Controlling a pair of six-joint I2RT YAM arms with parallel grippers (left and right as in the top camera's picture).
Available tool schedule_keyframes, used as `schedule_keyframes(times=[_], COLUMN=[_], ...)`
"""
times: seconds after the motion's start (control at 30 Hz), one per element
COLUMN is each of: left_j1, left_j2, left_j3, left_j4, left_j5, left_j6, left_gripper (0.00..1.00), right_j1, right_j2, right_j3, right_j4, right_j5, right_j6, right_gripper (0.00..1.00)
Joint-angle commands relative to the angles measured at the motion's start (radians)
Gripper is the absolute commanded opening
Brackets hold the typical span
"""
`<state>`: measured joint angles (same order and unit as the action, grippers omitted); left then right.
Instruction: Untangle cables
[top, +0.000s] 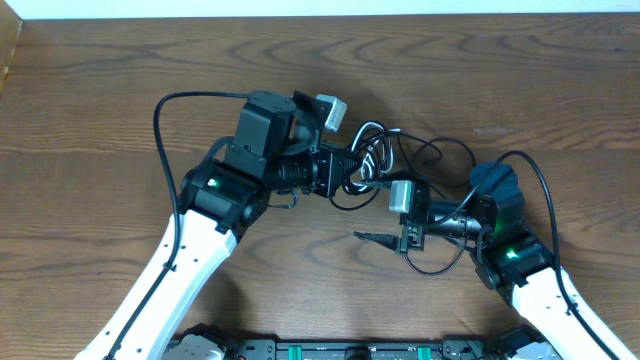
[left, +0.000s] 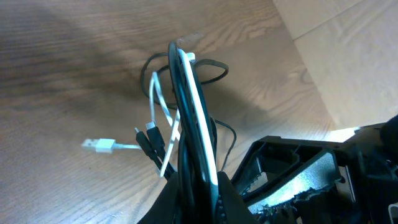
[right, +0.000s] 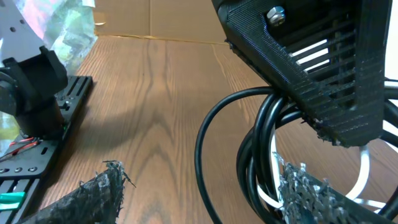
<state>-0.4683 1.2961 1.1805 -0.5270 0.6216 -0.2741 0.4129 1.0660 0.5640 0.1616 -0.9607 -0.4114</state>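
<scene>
The cables (top: 377, 150) are a tangle of thin black cords and one white cord at the table's middle. My left gripper (top: 352, 172) is shut on the bundle. In the left wrist view the cables (left: 186, 99) rise from between its fingertips (left: 200, 190), and a white plug (left: 99, 145) and black plug ends (left: 149, 134) hang to the left. My right gripper (top: 381, 213) sits just below the tangle and is open. In the right wrist view black and white cables (right: 272, 130) pass between its fingers, close against the right finger (right: 311, 193), and the left finger (right: 93, 196) stands apart from them.
The wooden table (top: 100, 90) lies bare to the left and right. The left gripper's black body (right: 311, 62) looms at the upper right of the right wrist view. A black base plate with a motor (right: 31, 93) and a plastic bag (right: 68, 31) sit at the far left.
</scene>
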Motion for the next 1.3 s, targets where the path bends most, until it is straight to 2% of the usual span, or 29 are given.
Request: schedule_keyframes(times=[0.0, 0.2, 0.33, 0.4, 0.43, 0.5, 0.57, 0.6, 0.83, 0.87, 0.97, 1.03, 1.13, 1.27], left_j1=[-0.017, -0.064, -0.086, -0.086, -0.086, -0.086, -0.086, -0.086, -0.086, -0.086, -0.086, -0.085, -0.085, -0.085], left_j2=[-0.002, -0.002, -0.002, -0.002, -0.002, -0.002, -0.002, -0.002, -0.002, -0.002, -0.002, -0.002, -0.002, -0.002], left_j3=[0.026, 0.026, 0.026, 0.026, 0.026, 0.026, 0.026, 0.026, 0.026, 0.026, 0.026, 0.026, 0.026, 0.026], left_j4=[0.010, 0.010, 0.010, 0.010, 0.009, 0.010, 0.012, 0.013, 0.013, 0.013, 0.010, 0.001, -0.018, -0.055], left_j5=[-0.017, -0.017, -0.018, -0.024, -0.043, -0.064, -0.065, -0.065, -0.066, -0.066, -0.094, -0.145, -0.222, -0.306], left_j6=[-0.009, -0.008, -0.008, -0.008, -0.008, -0.008, -0.008, -0.008, -0.008, -0.008, -0.008, -0.008, -0.008, -0.008], left_gripper=[0.08, 0.07, 0.08, 0.07, 0.07, 0.08, 0.08, 0.08, 0.08, 0.15, 0.51, 0.67, 0.79, 0.84], right_j1=[0.008, 0.008, 0.008, 0.008, 0.008, 0.008, 0.008, 0.008, 0.008, 0.008, 0.006, 0.006, 0.006, 0.005], right_j2=[0.006, 0.008, 0.008, 0.008, 0.008, 0.008, 0.008, 0.008, 0.008, 0.008, 0.008, 0.008, 0.008, 0.008], right_j3=[0.014, 0.014, 0.014, 0.014, 0.014, 0.014, 0.014, 0.014, 0.014, 0.014, 0.014, 0.014, 0.014, 0.014], right_j4=[0.003, 0.003, 0.003, 0.003, 0.002, -0.003, -0.010, -0.016, -0.025, -0.025, -0.025, -0.025, -0.023, -0.023], right_j5=[0.014, 0.063, 0.076, 0.076, 0.076, 0.076, 0.076, 0.077, 0.080, 0.080, 0.094, 0.120, 0.148, 0.190], right_j6=[-0.016, -0.016, -0.016, -0.016, -0.016, -0.016, -0.016, -0.016, -0.016, -0.016, -0.008, 0.001, 0.034, 0.079], right_gripper=[0.77, 0.75, 0.64, 0.43, 0.26, 0.11, 0.04, 0.01, 0.01, 0.01, 0.01, 0.01, 0.01, 0.01])
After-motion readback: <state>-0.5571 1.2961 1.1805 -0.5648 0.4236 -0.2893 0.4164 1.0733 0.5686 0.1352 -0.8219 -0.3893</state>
